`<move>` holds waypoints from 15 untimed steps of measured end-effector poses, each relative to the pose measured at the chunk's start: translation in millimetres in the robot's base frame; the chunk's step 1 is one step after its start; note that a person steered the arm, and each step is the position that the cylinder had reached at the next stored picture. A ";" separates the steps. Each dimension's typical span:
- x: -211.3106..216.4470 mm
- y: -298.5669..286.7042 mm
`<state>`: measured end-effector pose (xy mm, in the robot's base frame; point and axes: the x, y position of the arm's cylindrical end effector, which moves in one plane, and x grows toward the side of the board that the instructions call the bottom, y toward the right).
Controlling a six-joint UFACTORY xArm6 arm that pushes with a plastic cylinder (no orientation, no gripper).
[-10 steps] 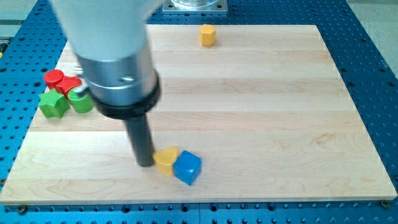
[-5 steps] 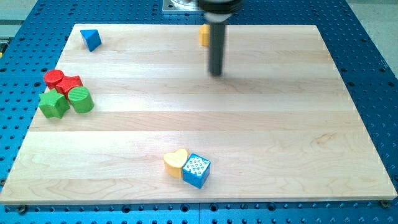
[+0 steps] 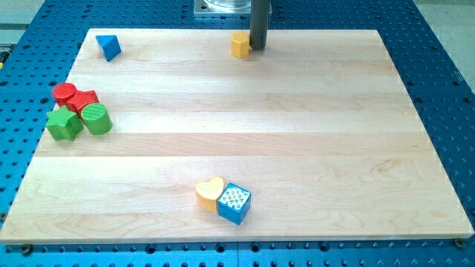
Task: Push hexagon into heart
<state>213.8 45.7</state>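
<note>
A yellow hexagon block (image 3: 239, 44) sits near the view's top edge of the wooden board (image 3: 297, 148), a little left of centre. My tip (image 3: 257, 47) stands right beside it, on its right side, touching or nearly touching it. A yellow heart block (image 3: 209, 193) lies near the view's bottom, left of centre, pressed against a blue cube (image 3: 234, 203) on its right. The heart is far below the hexagon.
A blue triangle block (image 3: 108, 47) lies at the top left. At the left edge cluster a red cylinder (image 3: 64, 93), a red star-like block (image 3: 84, 99), a green star-like block (image 3: 64, 124) and a green cylinder (image 3: 96, 119).
My tip left the heart and cube near the bottom, crossed the board upward, and now stands at the hexagon's right side. The heart and cube shifted slightly right early on.
</note>
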 end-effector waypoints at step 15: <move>169.3 13.0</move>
<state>383.1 58.7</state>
